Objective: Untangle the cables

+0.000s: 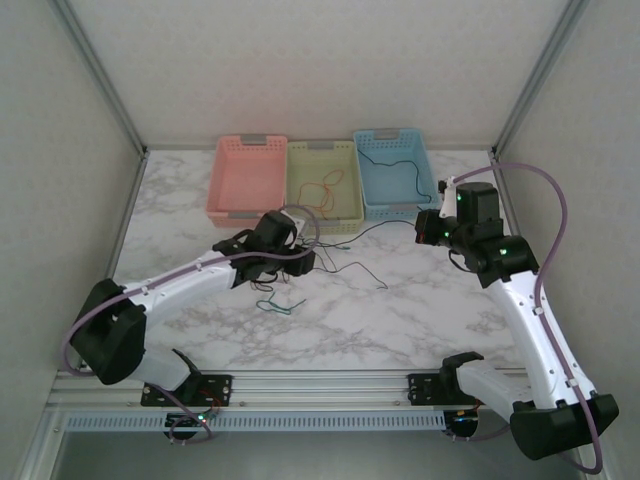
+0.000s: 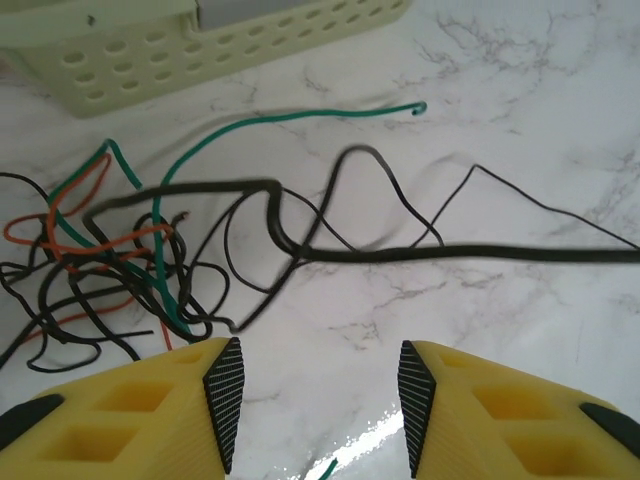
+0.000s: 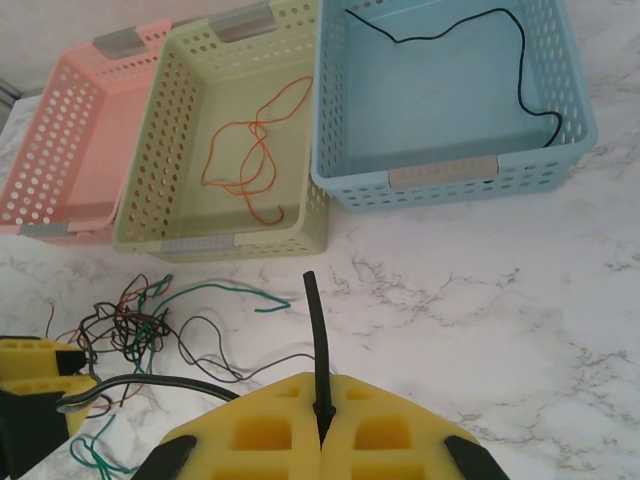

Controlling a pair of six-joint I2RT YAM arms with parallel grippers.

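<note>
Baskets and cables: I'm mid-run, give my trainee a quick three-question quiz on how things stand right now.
1. True or false: the blue basket is empty.
2. What colour is the thin cable in the pale green basket? A black, B orange-red, C green.
3. Fill in: the thick cable that the right gripper is shut on is ____.
Key: 1 false; 2 B; 3 black.

Tangled cables (image 1: 345, 267) before three pastel baskets (image 1: 322, 147)
</note>
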